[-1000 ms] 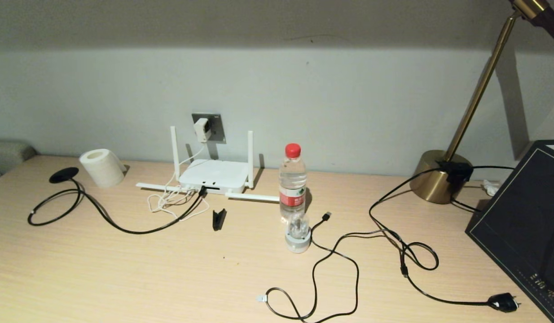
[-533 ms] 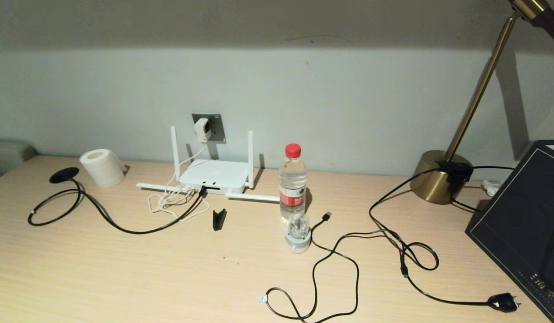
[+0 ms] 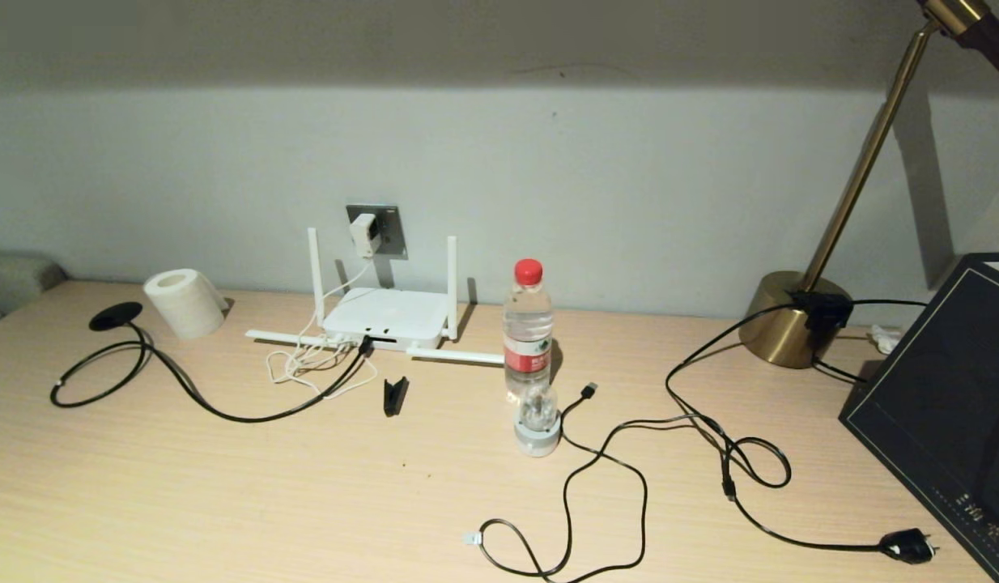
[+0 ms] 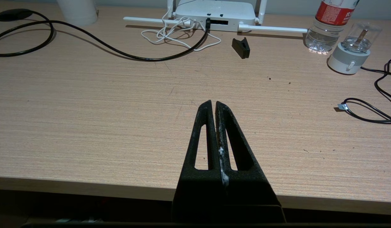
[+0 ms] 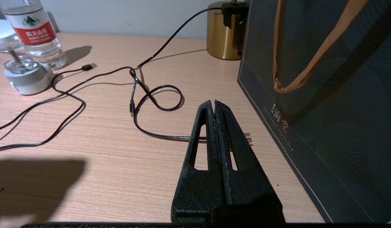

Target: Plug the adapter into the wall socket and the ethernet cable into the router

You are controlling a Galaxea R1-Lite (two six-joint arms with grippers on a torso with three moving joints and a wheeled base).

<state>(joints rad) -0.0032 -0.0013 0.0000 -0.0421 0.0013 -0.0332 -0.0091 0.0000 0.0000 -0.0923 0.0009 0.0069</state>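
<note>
With the small white cube adapter (image 3: 364, 235) seated in the grey wall socket (image 3: 386, 229) and the thick black ethernet cable (image 3: 224, 405) at the flat white router (image 3: 386, 316), both grippers, left (image 4: 213, 103) and right (image 5: 212, 102), clenched empty, risk only snagging loose cords.

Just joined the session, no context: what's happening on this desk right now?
Nothing is being handled. The adapter sits in the wall socket, and the ethernet cable runs to the front of the router, apparently plugged in. The left gripper is shut and empty over the near desk edge; the right gripper is shut and empty beside the dark bag.
</note>
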